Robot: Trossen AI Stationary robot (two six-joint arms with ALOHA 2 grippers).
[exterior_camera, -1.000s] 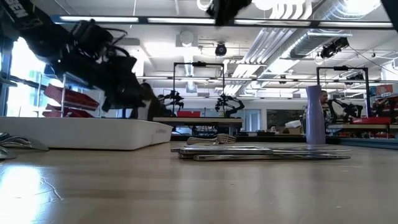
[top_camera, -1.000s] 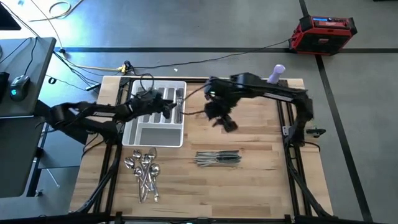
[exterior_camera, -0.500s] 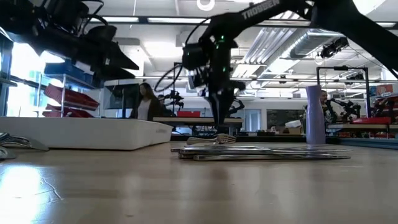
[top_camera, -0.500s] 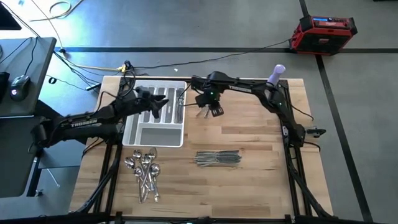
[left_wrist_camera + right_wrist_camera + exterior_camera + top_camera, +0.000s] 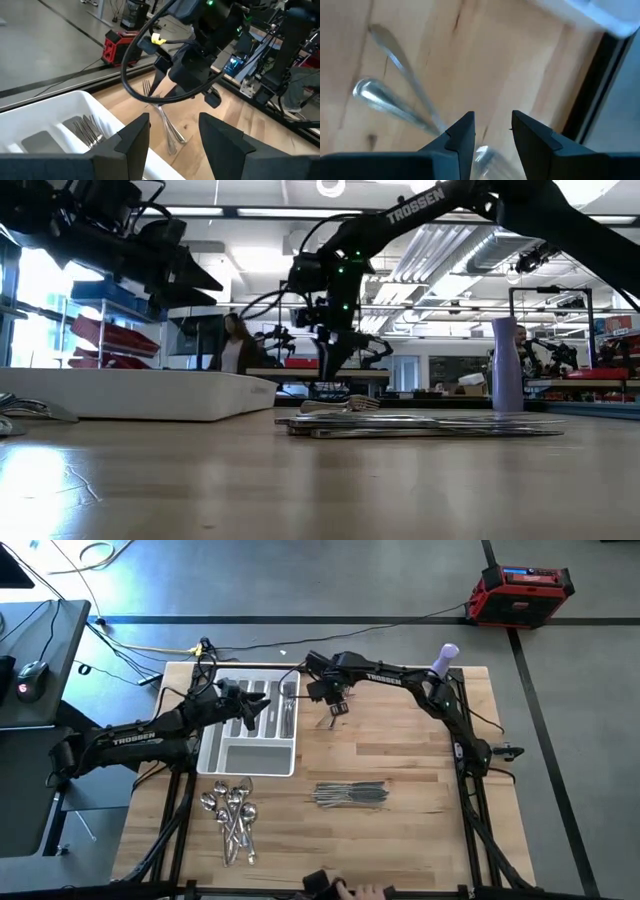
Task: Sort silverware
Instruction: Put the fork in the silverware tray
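My right gripper [image 5: 330, 703] hangs just right of the white tray [image 5: 255, 755], part open and empty, above two silver forks [image 5: 167, 122]. Their handles [image 5: 405, 85] lie spread on the wood. My left gripper [image 5: 174, 135] is open and empty above the tray's far compartments, where several forks [image 5: 87, 131] lie. Spoons [image 5: 232, 818] lie in a heap near the tray's front. A bundle of long silverware [image 5: 350, 795] lies mid-table. My right gripper holds nothing between its two fingers. The fingers come from above, pointing steeply down. The forks lie below on the table, with their handles spread apart.
A purple bottle [image 5: 445, 658] stands at the table's far right corner. A red box [image 5: 520, 590] sits on the floor beyond it. A hand [image 5: 365, 892] shows at the table's near edge. Bare wood lies between the tray and the right edge.
My right gripper has come down from high above the table and gone toward the far left, next to the tray. My left gripper has risen out of the tray and drawn back toward the left.
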